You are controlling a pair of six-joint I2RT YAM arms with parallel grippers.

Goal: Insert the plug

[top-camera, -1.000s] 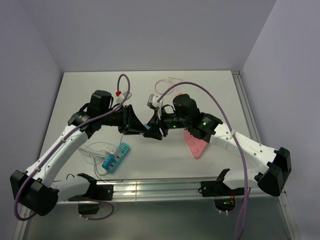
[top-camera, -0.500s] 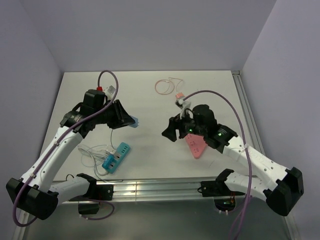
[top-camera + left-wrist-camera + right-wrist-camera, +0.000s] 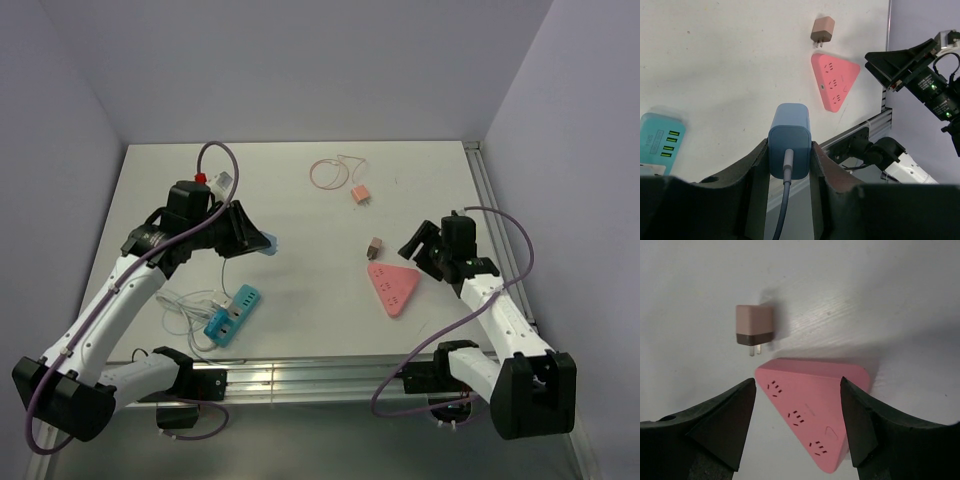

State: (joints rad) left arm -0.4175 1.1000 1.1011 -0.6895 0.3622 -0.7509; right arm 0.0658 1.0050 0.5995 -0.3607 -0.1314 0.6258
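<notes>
White desk [image 3: 300, 190], pale walls [image 3: 300, 70] | left jaws clenched on blue plug [image 3: 789, 140], cord trailing back, pink socket block [image 3: 835, 80] ahead, well apart | right jaws spread, empty, socket block below and between them | we judge: plug in transit | next: we line its pins over one outlet, press in

readable text: none | pink power strip [image 3: 810, 412]: small faint mark by its sockets, too small to read | teal power strip [image 3: 660, 136]: nothing legible
</notes>
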